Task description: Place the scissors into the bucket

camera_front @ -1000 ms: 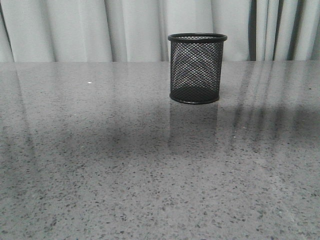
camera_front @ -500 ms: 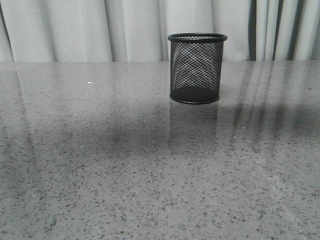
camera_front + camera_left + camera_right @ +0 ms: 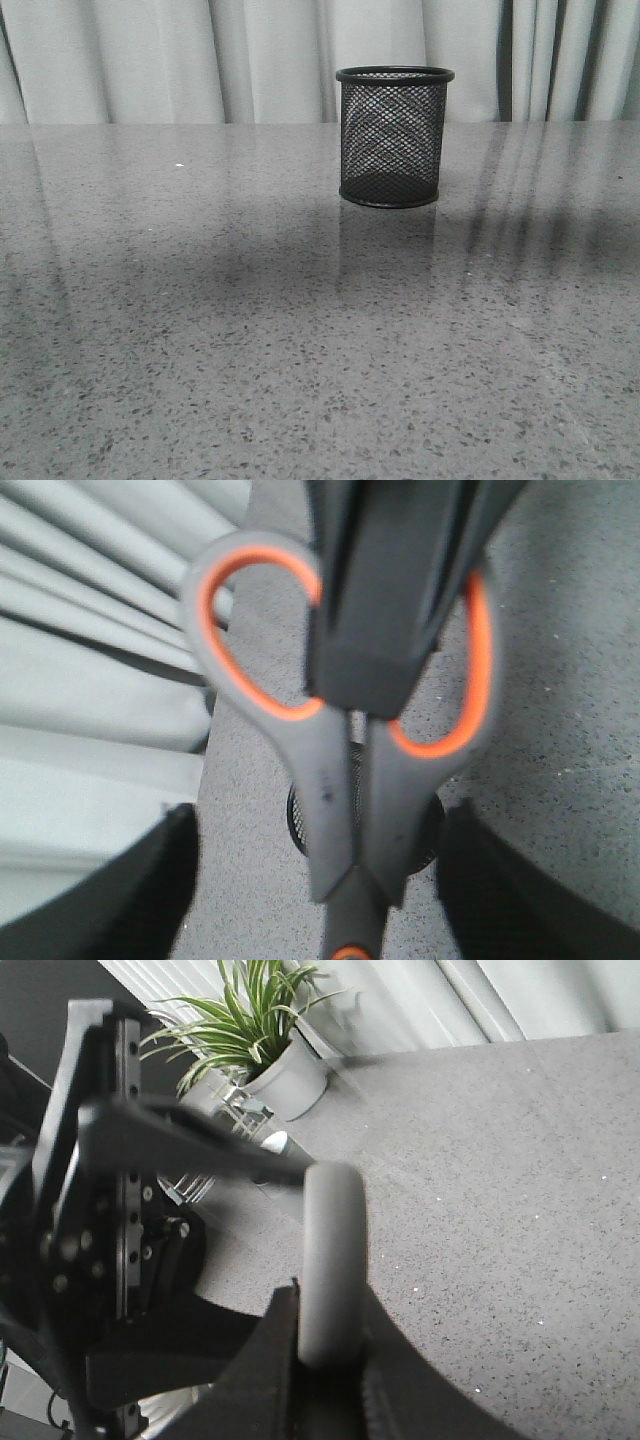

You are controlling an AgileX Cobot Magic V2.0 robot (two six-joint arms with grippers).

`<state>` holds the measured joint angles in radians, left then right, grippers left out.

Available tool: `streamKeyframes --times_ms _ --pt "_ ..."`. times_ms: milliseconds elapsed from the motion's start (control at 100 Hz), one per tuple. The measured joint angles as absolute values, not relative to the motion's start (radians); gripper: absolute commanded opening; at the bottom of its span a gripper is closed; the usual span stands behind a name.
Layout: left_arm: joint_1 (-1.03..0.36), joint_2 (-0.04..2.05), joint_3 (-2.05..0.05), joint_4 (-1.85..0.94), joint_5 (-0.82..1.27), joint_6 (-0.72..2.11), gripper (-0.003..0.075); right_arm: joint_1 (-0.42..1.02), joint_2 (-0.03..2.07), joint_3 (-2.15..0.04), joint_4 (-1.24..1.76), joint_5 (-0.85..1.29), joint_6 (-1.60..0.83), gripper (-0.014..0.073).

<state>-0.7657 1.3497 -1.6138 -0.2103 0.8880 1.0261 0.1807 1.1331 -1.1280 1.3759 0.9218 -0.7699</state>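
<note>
The bucket (image 3: pixel 394 137), a black wire-mesh cup, stands upright on the table at the back, right of centre. Neither gripper nor the scissors show in the front view. In the left wrist view the scissors (image 3: pixel 335 780) hang close to the camera, orange-lined loops towards the camera, with the bucket (image 3: pixel 299 825) partly hidden right behind them. My left gripper (image 3: pixel 335 910) is open, its dark fingers (image 3: pixel 150 890) wide apart on either side of the scissors, not touching them. My right gripper (image 3: pixel 330 1335) is shut on a grey handle loop of the scissors (image 3: pixel 332 1260).
The grey speckled table (image 3: pixel 250 330) stretches back to pale curtains (image 3: pixel 150 60). In the right wrist view a potted plant (image 3: pixel 262 1045) stands beyond the table's corner, and black arm hardware (image 3: pixel 110 1210) fills one side.
</note>
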Motion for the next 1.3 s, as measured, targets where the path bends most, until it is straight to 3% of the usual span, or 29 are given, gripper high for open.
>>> streamKeyframes --times_ms 300,580,730,910,1300 --pt "-0.647 1.273 -1.614 -0.208 0.879 0.920 0.0566 0.181 1.138 -1.143 1.274 0.865 -0.764 -0.0057" --pt "-0.417 1.202 -1.614 -0.204 0.911 0.900 0.0566 0.181 1.138 -1.258 0.883 0.792 -0.567 -0.0053" --pt "-0.338 1.199 -1.614 -0.200 0.973 0.900 0.0566 0.181 1.158 -1.335 0.606 0.869 -0.373 -0.0053" --pt "-0.312 1.199 -1.614 -0.200 0.993 0.900 0.0566 0.181 1.214 -1.421 0.421 1.010 -0.276 -0.0053" --pt "-0.311 1.199 -1.614 -0.204 0.993 0.900 0.0566 0.185 1.406 -1.566 0.396 1.083 -0.267 -0.0053"
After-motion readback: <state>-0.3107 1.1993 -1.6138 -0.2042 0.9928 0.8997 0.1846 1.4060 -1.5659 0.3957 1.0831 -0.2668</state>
